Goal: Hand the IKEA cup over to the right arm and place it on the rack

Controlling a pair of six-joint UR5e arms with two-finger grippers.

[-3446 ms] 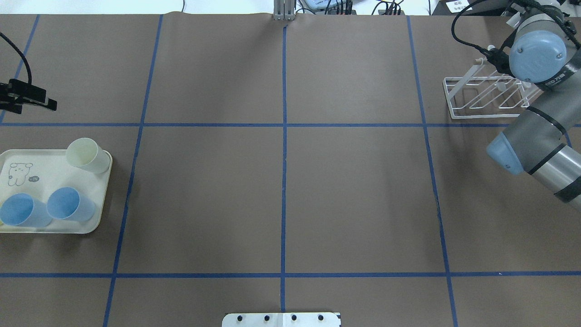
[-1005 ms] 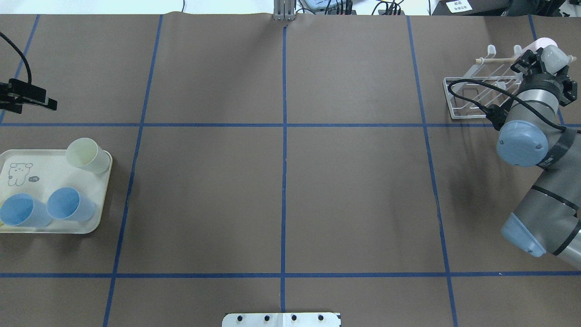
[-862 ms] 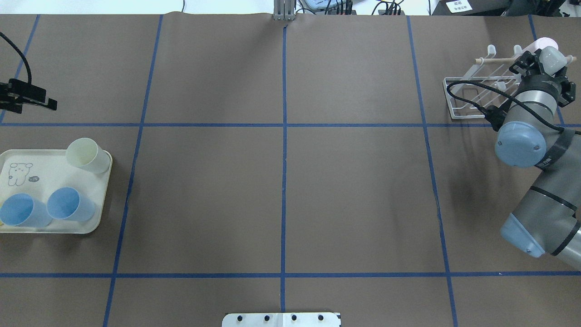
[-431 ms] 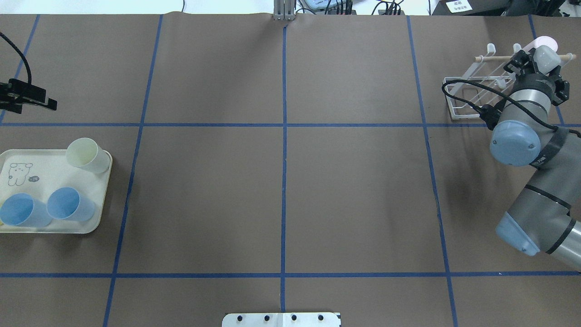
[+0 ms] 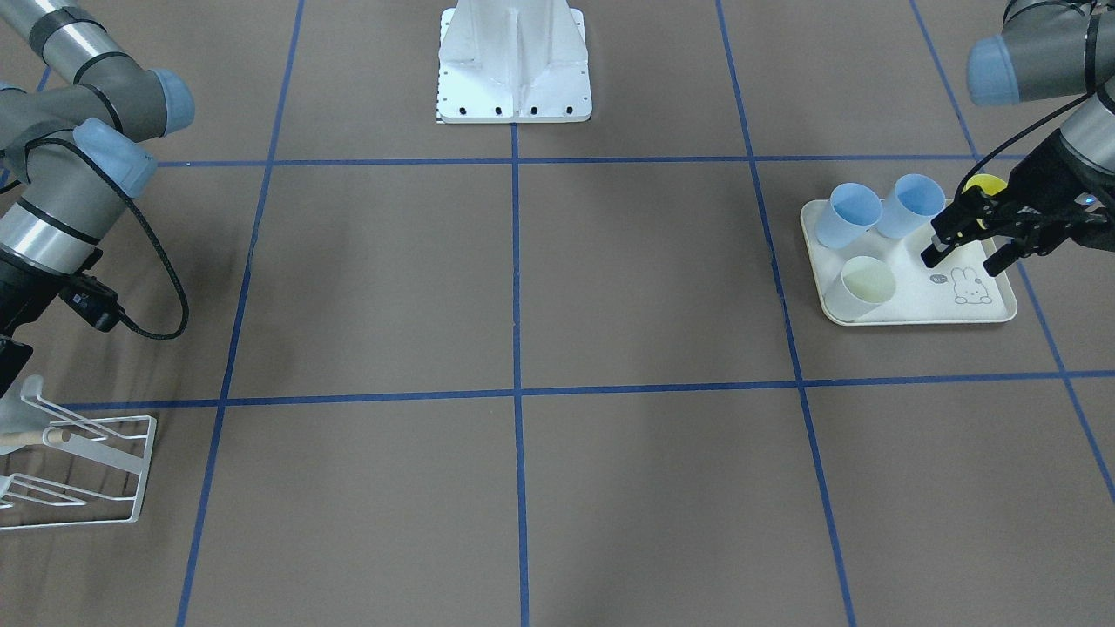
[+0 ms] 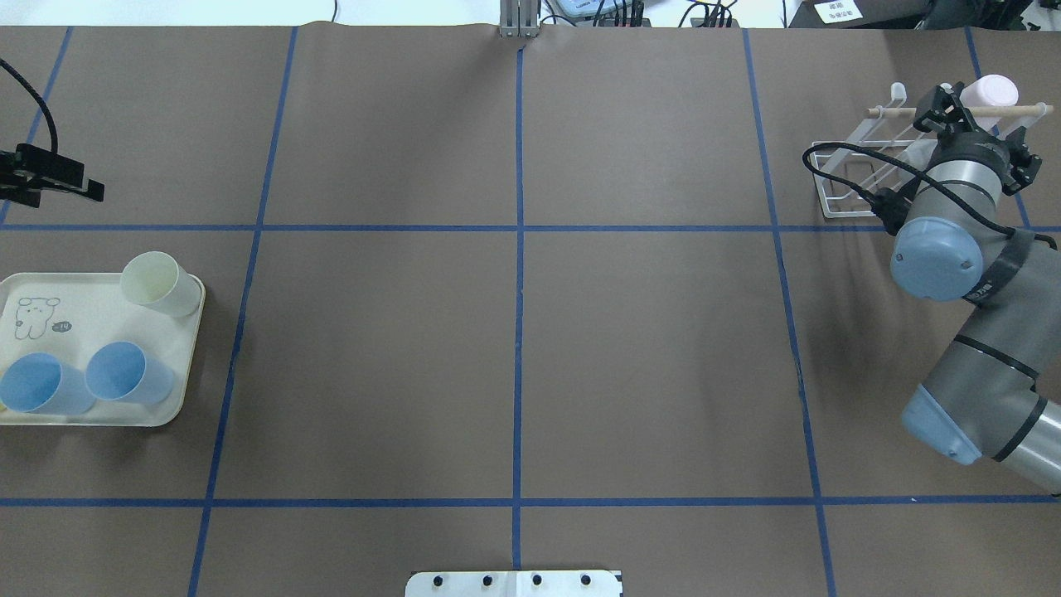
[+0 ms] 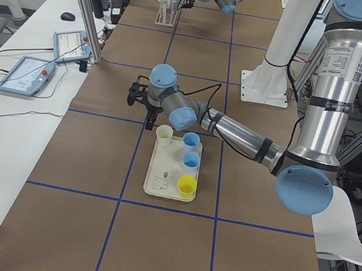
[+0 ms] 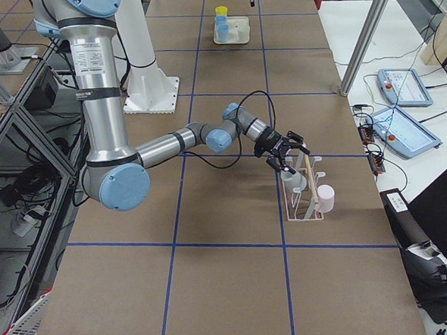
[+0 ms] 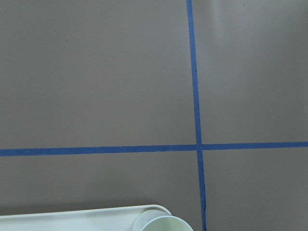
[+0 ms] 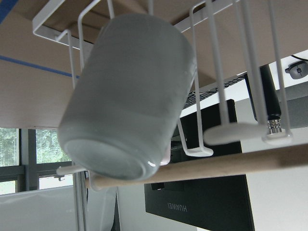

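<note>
Cup hung on rack — right arm jaws wide, left arm jaws wide, empty.

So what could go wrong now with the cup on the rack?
The pale cup hangs tilted on a rack prong, so it could slip off. The right gripper is close by it; pulling away, it might snag the wires or bump the pink cup.

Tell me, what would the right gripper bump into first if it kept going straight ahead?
Most likely the pale grey cup hung on the rack: it fills the right wrist view, dead ahead of the right gripper. How near it is, I cannot tell.
</note>
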